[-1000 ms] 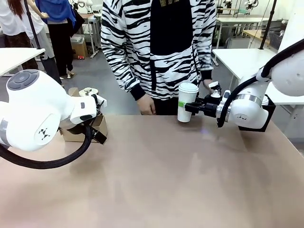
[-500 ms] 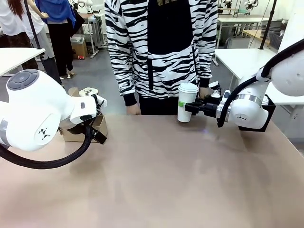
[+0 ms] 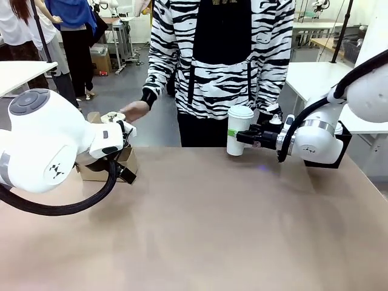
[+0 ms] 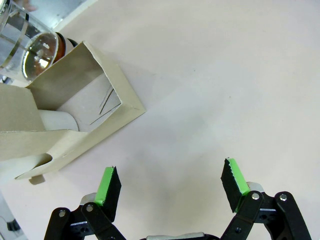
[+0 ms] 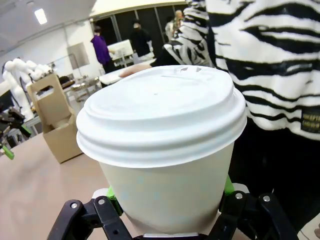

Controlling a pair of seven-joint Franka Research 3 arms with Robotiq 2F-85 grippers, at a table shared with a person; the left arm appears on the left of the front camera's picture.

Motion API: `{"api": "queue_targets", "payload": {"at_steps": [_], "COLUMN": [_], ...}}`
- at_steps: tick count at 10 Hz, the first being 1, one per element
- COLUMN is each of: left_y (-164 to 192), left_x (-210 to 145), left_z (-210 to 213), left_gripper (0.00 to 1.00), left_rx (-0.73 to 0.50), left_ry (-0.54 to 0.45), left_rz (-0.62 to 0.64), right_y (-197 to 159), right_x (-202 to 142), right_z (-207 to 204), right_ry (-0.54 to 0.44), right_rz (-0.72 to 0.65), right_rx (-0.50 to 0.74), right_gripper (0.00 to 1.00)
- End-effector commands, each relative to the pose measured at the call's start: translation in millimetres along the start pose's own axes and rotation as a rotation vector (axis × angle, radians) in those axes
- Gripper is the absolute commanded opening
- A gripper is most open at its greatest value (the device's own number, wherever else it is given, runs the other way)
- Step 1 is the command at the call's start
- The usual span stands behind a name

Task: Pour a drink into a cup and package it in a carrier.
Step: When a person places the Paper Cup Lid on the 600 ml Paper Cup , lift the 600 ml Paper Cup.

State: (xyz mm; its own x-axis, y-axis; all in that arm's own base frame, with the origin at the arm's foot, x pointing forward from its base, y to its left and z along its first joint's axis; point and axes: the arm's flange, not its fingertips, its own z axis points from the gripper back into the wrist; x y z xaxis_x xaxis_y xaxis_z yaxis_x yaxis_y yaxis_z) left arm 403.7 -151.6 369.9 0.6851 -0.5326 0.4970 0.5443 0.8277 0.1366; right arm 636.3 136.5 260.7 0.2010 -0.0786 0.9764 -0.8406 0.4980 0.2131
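Pinching the white paper cup (image 5: 165, 170) about halfway up its wall, the right end effector (image 5: 170, 200) presses its green pads (image 5: 228, 186) against opposite sides. That hold leaves the white plastic lid (image 5: 160, 110) free and keeps the cup upright, which I judge is meant to stop the contents spilling. In the front view the cup stands at centre right, at the far edge of the bench (image 3: 200, 230). I cannot tell whether its base touches the surface.

The left end effector (image 4: 172, 182) is spread wide and holds nothing. It hovers over bare bench just beside the open corner of the brown cardboard carrier (image 4: 75, 95), at the left of the frame. My guess is that it waits there to be handed the drink. The cup and carrier are well apart, so the packaging step is not yet done.

A glass pitcher (image 4: 25, 45) sits just behind the carrier in the upper left of the left wrist view, with the dark drink (image 4: 62, 44) showing in it. A person's hand (image 3: 134, 110) reaches toward that side.

The cup and lid carry no print. Small gold lettering on the person's top at the right edge of the right wrist view is too small to read.
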Motion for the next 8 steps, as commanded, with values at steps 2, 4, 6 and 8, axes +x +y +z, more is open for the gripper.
{"api": "queue_targets", "payload": {"at_steps": [2, 4, 6, 8], "left_y": [-0.3, -0.3, -0.3, -0.3], "left_x": [0.0, 0.0, 0.0, 0.0], "left_z": [0.5, 0.5, 0.5, 0.5], "left_gripper": [1.0, 1.0, 1.0, 1.0], "left_rx": [-0.002, -0.002, -0.002, -0.002], "left_ry": [-0.002, -0.002, -0.002, -0.002], "left_rz": [0.0, 0.0, 0.0, 0.0], "right_y": [28.2, 51.8, 93.8, 124.3], "right_x": [95.9, 150.9, 199.8, 224.1], "right_z": [49.4, 86.1, 133.1, 157.1], "right_ry": [-0.011, -0.01, -0.061, -0.077], "right_rz": [0.023, 0.019, -0.011, -0.036], "right_rx": [0.024, 0.033, 0.066, 0.082], "right_gripper": [0.81, 0.81, 0.81, 0.81]}}
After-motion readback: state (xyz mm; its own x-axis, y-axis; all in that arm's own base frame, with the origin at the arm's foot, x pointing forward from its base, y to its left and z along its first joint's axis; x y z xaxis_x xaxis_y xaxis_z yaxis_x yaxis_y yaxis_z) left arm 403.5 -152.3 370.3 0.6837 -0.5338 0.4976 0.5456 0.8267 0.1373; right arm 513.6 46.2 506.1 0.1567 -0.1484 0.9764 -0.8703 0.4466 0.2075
